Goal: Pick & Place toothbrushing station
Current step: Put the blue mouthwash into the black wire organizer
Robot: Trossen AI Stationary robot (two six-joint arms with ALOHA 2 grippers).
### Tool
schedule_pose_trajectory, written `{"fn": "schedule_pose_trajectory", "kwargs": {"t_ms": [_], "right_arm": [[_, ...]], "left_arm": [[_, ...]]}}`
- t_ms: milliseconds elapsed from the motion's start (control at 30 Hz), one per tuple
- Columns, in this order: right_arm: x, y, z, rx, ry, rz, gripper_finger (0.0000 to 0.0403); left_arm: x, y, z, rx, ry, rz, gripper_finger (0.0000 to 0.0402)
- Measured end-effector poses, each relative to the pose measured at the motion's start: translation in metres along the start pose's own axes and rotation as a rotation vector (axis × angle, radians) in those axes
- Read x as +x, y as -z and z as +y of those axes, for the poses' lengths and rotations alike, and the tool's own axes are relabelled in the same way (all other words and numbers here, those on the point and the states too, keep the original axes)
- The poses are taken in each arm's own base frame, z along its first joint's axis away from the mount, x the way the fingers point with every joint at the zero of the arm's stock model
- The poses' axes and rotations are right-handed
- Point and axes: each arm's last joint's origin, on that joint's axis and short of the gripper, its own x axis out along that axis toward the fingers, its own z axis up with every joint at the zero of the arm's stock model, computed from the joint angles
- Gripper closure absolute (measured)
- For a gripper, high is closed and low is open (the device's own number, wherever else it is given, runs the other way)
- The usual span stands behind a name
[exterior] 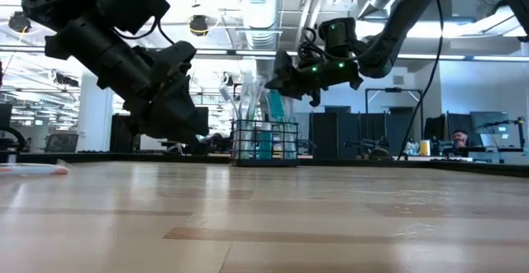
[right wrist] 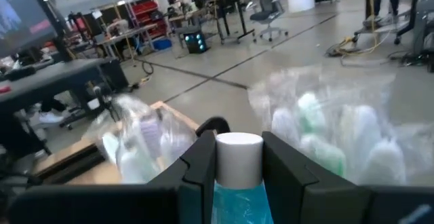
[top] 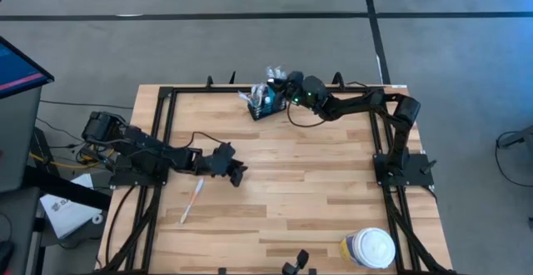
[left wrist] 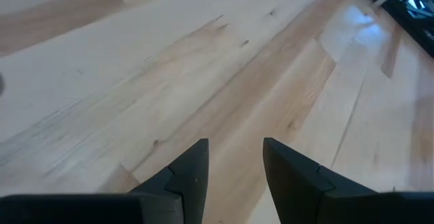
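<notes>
Light came evenly from overhead; my table (top: 283,183) was bright with only soft, faint shadows under my arms. In the low view, ceiling lamps (exterior: 198,25) glared and my arms showed as dark silhouettes, the near tabletop blurred. My right wrist view was smeared: wrapped brushes (right wrist: 339,136) out of focus.

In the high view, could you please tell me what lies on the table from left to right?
Toothbrush → left gripper → caddy → right gripper → jar.
</notes>
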Motion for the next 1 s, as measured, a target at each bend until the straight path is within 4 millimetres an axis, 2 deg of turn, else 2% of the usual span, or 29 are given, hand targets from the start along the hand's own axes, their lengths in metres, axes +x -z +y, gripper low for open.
{"fn": "schedule_pose_trajectory", "kwargs": {"t_ms": [567,1000], "right_arm": [[0.000,0.001,0.019,-0.026,0.036,-0.024,0.0321],[-0.001,0.003,0.024,0.005,0.044,-0.027,0.0321]], "left_arm": [[0.001,-0.002,0.002,-0.007,-0.005,-0.001,0.0266],[0.002,-0.004,0.003,0.027,-0.009,-0.006,0.0266]]}}
